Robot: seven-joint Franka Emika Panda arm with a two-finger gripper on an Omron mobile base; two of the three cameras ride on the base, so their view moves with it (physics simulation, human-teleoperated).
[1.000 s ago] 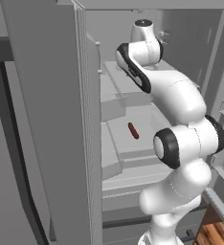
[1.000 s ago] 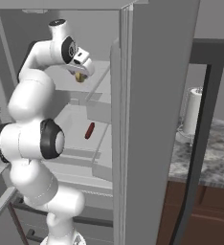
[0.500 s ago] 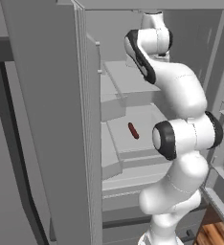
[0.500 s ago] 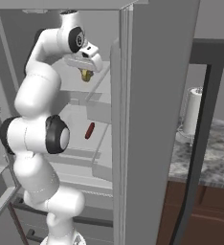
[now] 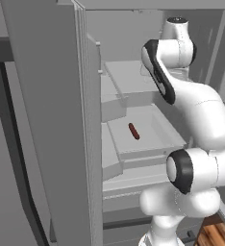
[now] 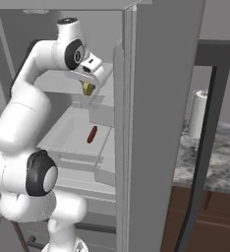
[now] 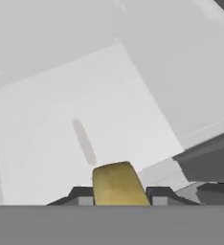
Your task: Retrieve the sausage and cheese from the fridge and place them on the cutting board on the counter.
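Note:
The fridge (image 6: 156,123) stands open, its grey doors swung wide on both sides. On the middle shelf lies the sausage (image 5: 133,131), dark red-brown and slim, also seen from the other side as the sausage (image 6: 92,134). My gripper (image 6: 90,84) hangs by the upper shelf, above the sausage, shut on the cheese (image 6: 88,89), a small yellow block. In the hand view the cheese (image 7: 117,184) sits clamped between the two dark fingertips (image 7: 83,196) of the gripper (image 7: 118,195), over a pale shelf. The marbled counter (image 6: 208,165) lies to the right of the fridge. The cutting board is out of view.
A paper towel roll (image 6: 197,115) stands on the counter beside a dark frame (image 6: 208,128). The open left door (image 5: 52,120) walls off the left side. Grey shelves (image 5: 148,137) and door bins (image 6: 103,106) crowd around the hand.
The jaws have closed on the cheese. The hand has drawn a little outward and down from the upper shelf with it, and the arm's upper links have swung upright. The sausage has not moved.

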